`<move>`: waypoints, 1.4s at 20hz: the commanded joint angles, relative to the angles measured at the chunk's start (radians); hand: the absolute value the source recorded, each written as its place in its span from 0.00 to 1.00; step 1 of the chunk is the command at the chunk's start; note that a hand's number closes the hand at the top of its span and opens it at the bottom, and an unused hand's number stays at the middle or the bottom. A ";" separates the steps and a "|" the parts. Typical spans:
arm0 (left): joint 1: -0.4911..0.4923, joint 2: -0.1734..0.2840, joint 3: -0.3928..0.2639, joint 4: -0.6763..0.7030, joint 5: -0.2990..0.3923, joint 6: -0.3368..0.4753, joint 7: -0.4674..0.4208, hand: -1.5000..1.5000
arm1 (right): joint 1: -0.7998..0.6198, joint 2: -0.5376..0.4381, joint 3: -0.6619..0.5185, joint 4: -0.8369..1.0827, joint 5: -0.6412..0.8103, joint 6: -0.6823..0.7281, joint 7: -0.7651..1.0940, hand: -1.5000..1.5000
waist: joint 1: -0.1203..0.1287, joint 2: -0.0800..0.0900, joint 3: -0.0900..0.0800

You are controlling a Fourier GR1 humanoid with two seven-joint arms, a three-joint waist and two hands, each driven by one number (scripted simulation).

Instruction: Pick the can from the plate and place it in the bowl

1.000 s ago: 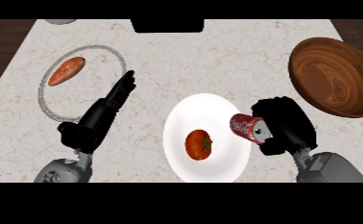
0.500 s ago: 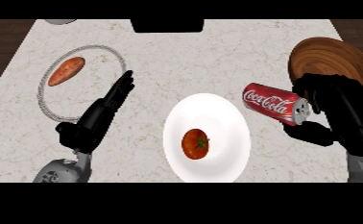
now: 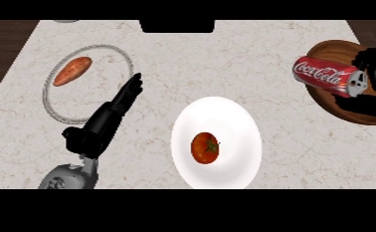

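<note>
**Can held over the bowl**

I see my right hand [image 3: 363, 84] at the right edge of the worktop [image 3: 220, 66]. It is mostly hidden, dark against the bowl. Its fingers curl round the can [image 3: 323, 74] and hold it by one end. The can is red and lies on its side, tilted a little. It sits over the left rim of the bowl [image 3: 330, 107], up off the plate.

My left hand [image 3: 110, 114] rests near the left side of the worktop. Its fingers are straight and close together, pointing up and a bit right. It holds nothing. The fingertips are just beside the right edge of the wire ring.

The bowl is brown and sits at the right edge. I cannot tell if anything else is in it.

The white plate [image 3: 220, 121] is near the front edge, in the middle. A tomato [image 3: 205, 148] lies on it.

The wire ring [image 3: 50, 101] is near the left edge. A sweet potato [image 3: 72, 71] lies inside it, near the top.
</note>
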 commanded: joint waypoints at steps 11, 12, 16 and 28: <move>-0.021 -0.008 0.024 0.051 -0.011 -0.058 -0.048 0.50 | -0.243 -0.053 -0.057 0.708 0.137 -0.043 -0.248 1.00 | 0.032 0.012 0.000; -0.019 -0.017 0.018 0.014 -0.009 -0.043 0.002 0.50 | -0.249 -0.030 -0.049 0.741 0.131 -0.028 -0.246 1.00 | 0.031 0.009 0.001; -0.021 -0.026 0.035 0.061 -0.005 -0.049 -0.041 0.50 | -0.339 -0.058 -0.114 0.939 0.025 0.105 -0.348 0.00 | 0.033 0.013 0.001; -0.037 -0.056 0.028 0.035 -0.038 -0.038 0.007 0.50 | -0.469 -0.070 -0.343 1.160 -0.131 -0.050 -0.593 0.00 | 0.008 0.007 0.002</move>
